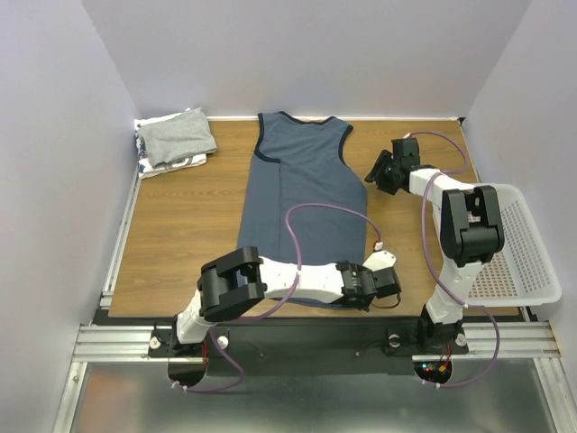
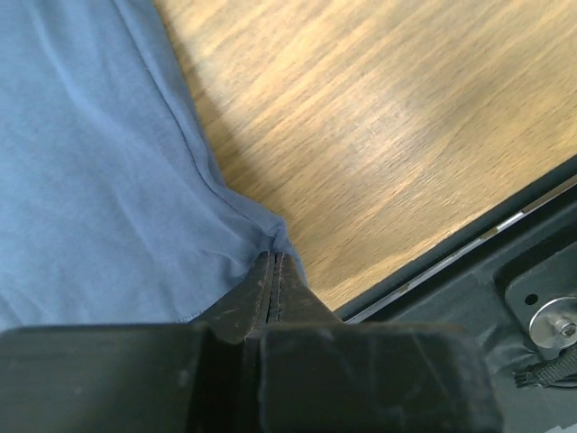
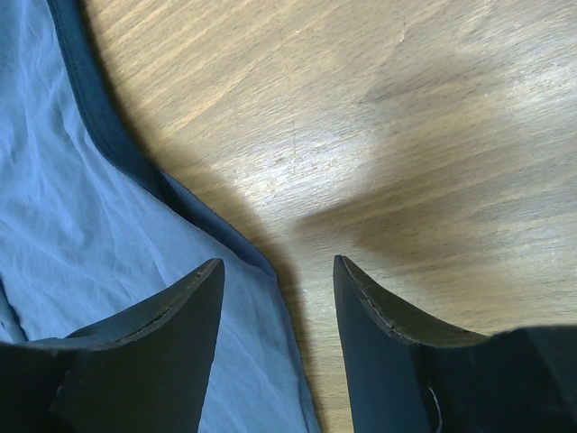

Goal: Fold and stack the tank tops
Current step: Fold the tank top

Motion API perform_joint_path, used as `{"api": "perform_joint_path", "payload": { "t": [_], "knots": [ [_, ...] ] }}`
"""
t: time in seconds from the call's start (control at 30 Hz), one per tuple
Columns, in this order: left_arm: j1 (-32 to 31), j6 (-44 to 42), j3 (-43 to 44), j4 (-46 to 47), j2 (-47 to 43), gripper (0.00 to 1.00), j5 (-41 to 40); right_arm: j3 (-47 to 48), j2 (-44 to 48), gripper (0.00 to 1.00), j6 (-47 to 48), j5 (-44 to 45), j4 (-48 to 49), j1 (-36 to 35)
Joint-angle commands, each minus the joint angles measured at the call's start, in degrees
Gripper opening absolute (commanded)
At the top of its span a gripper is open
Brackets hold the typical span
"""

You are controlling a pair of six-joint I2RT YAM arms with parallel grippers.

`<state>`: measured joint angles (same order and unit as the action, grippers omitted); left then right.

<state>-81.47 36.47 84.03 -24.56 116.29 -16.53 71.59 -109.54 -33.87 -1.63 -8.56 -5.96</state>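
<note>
The slate-blue tank top [image 1: 302,194] lies flat in the middle of the table, neck toward the far edge. My left gripper [image 1: 383,281] is at its near right hem corner. In the left wrist view the jaws [image 2: 274,260] are shut on that corner of the blue cloth [image 2: 90,162]. My right gripper [image 1: 379,171] is open beside the top's right side, below the armhole. In the right wrist view its fingertips [image 3: 278,266] straddle the dark-trimmed edge of the blue cloth [image 3: 81,234]. A folded light grey top [image 1: 178,135] lies on a black-and-white patterned one [image 1: 185,163] at the far left.
A white mesh basket [image 1: 523,244] hangs off the table's right edge beside the right arm. The table's near edge and black rail [image 2: 469,262] run close to the left gripper. Walls enclose the table on three sides.
</note>
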Motion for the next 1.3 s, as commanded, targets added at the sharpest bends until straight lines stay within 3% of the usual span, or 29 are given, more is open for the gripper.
{"api": "perform_joint_path", "payload": {
  "t": [0.0, 0.23, 0.53, 0.93, 1.27],
  "knots": [
    [0.08, 1.58, -0.53, -0.15, -8.88, 0.0, -3.85, 2.58, 2.75, 0.58, 1.08, -1.36, 1.26, 0.51],
    [4.74, 7.73, -13.35, 6.7, -20.83, 0.0, -0.35, 3.2, 2.05, 0.67, 1.87, -3.47, 2.75, 0.42],
    [12.2, 16.08, -31.62, 14.27, -35.07, 0.0, 3.79, 5.84, 0.2, 0.67, 1.79, -5.58, 3.64, -0.72],
    [14.85, 24.52, -46.39, 12.95, -47.38, 0.0, 6.51, 8.74, -3.75, 0.67, 1.61, -4.0, 3.64, -4.33],
    [16.87, 28.48, -51.86, 10.84, -52.3, 0.0, 9.32, 8.74, -3.84, 0.67, 1.0, -2.33, 3.55, -4.68]
  ]
}}
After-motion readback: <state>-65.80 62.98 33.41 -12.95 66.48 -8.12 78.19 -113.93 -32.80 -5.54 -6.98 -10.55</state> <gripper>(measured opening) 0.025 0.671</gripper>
